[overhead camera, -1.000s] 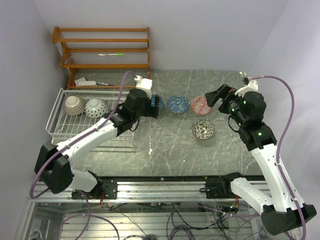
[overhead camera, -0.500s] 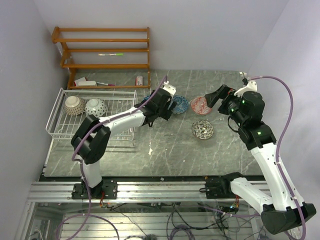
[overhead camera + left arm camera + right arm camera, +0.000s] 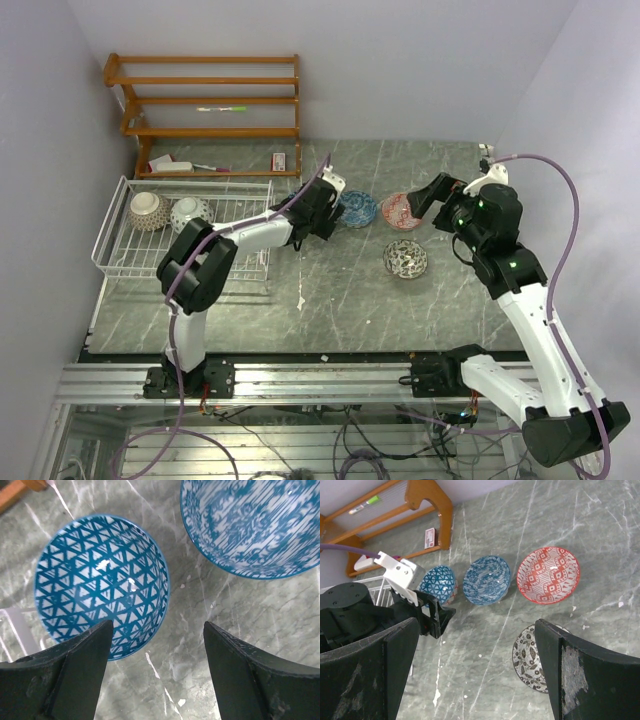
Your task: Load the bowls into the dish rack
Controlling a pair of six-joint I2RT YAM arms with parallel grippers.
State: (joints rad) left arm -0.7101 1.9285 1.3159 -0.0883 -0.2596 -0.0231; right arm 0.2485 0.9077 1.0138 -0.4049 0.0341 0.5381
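Observation:
In the left wrist view my open left gripper (image 3: 157,672) straddles the right rim of the blue triangle-patterned bowl (image 3: 100,585). A second blue bowl (image 3: 255,525) sits to its right. In the top view the left gripper (image 3: 322,213) hides the triangle bowl, beside the blue bowl (image 3: 356,208), red bowl (image 3: 402,210) and black-and-white bowl (image 3: 405,258). The white dish rack (image 3: 235,205) holds a tan bowl (image 3: 148,210) and a pale bowl (image 3: 190,214), both upside down. My right gripper (image 3: 432,192) is open and empty above the red bowl (image 3: 548,575).
The orange-brown wooden shelf (image 3: 205,100) stands at the back left behind the rack, with a small red box (image 3: 280,160) and other small items at its foot. White scuff marks streak the grey marble table (image 3: 330,300). Walls close in on both sides.
My left arm has swung its elbow in from the left and lowered its gripper at the blue bowls. The right arm has barely moved.

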